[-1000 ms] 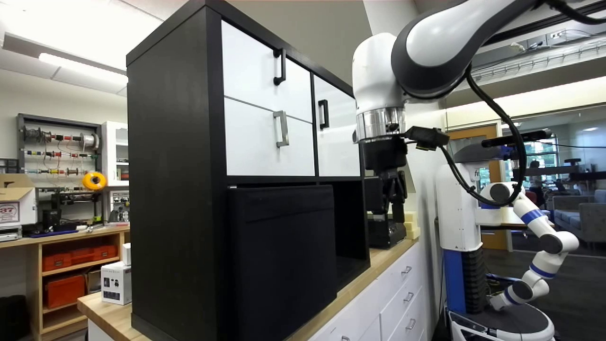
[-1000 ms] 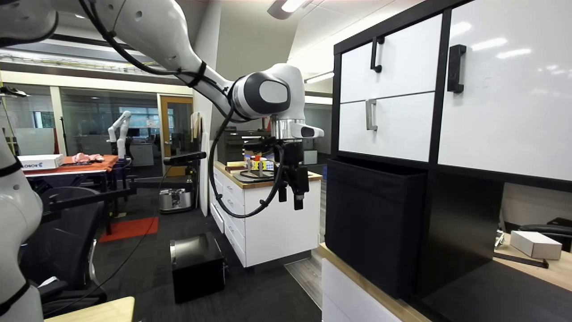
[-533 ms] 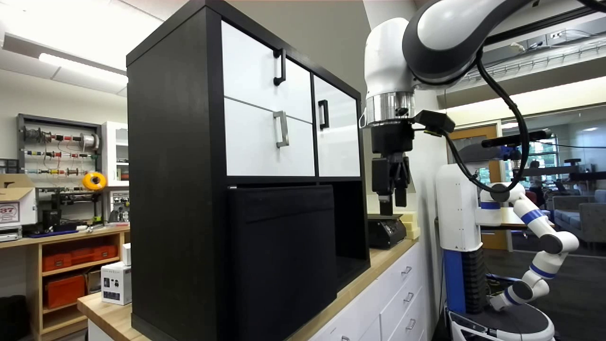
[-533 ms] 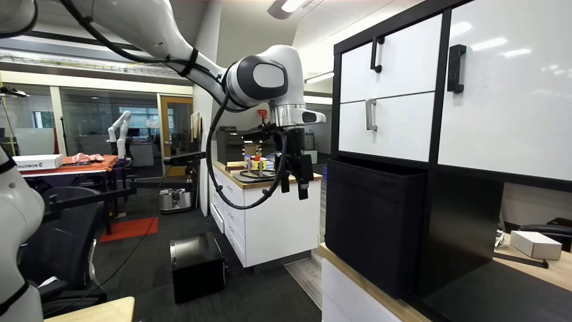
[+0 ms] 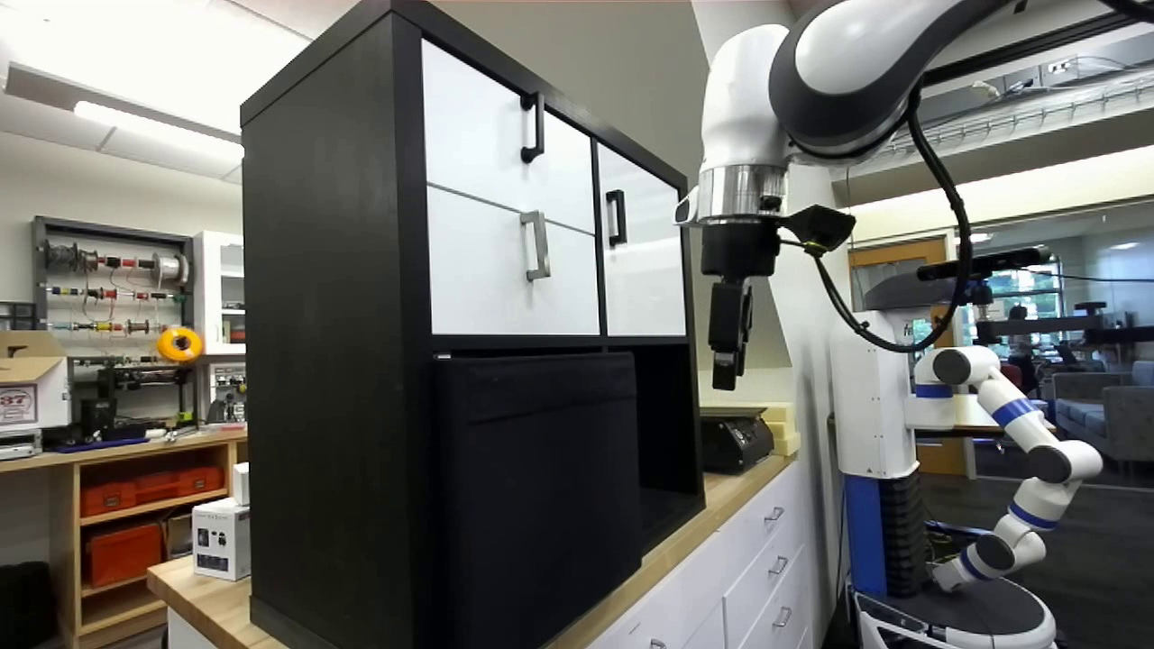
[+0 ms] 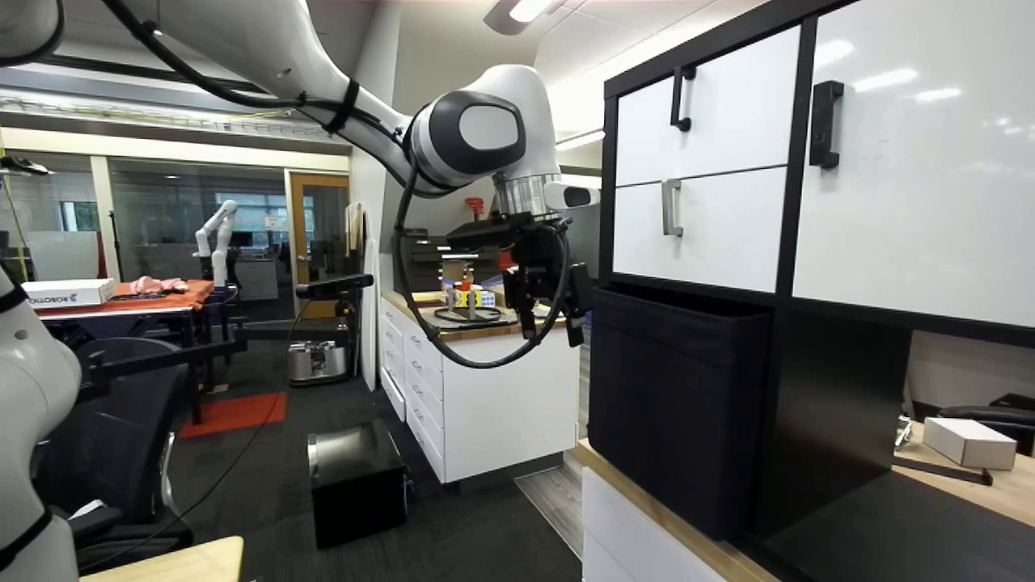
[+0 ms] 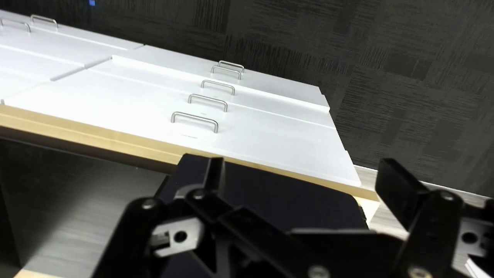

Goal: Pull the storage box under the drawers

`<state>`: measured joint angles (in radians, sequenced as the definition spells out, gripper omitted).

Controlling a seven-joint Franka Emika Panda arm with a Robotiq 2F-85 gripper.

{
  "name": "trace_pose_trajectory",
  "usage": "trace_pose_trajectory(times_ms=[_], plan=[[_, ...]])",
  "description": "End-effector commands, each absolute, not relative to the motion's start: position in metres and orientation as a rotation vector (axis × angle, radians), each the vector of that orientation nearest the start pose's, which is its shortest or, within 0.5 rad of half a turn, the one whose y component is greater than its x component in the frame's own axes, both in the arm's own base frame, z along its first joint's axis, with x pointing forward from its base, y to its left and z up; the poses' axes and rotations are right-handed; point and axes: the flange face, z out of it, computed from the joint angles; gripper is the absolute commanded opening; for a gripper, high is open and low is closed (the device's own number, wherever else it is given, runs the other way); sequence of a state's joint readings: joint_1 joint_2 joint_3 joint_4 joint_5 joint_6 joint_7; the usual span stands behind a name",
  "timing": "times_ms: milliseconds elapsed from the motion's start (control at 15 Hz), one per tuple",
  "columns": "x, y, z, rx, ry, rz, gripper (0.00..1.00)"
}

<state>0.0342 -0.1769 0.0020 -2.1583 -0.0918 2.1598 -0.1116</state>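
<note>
Can count, in both exterior views, one black storage box (image 5: 541, 487), two small white drawers (image 5: 478, 135) and one taller white panel (image 5: 651, 257), plus three handles (image 5: 539, 126) — two of them black, one grey. Makes seven silver handles (image 7: 195, 117) in the wrist view — five in one group, two in another. Can add one gripper (image 7: 302, 173) there with two fingers (image 7: 401, 191), as well as one yellow roll (image 5: 165, 345) in an exterior view.

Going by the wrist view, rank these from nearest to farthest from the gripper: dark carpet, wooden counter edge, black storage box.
1. Black storage box: straight ahead, showing in the gap of the open gripper.
2. Wooden counter edge: beyond the box, running off the view's left side.
3. Dark carpet: farthest, across the top of the view.
</note>
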Motion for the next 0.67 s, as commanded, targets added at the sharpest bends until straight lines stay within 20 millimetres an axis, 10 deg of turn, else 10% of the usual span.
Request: trace_pose_trajectory(times_ms=[0, 600], plan=[[0.527, 0.011, 0.497, -3.183, -0.475, -0.374, 1.0], [0.554, 0.008, 0.512, -3.135, -0.866, -0.558, 1.0]])
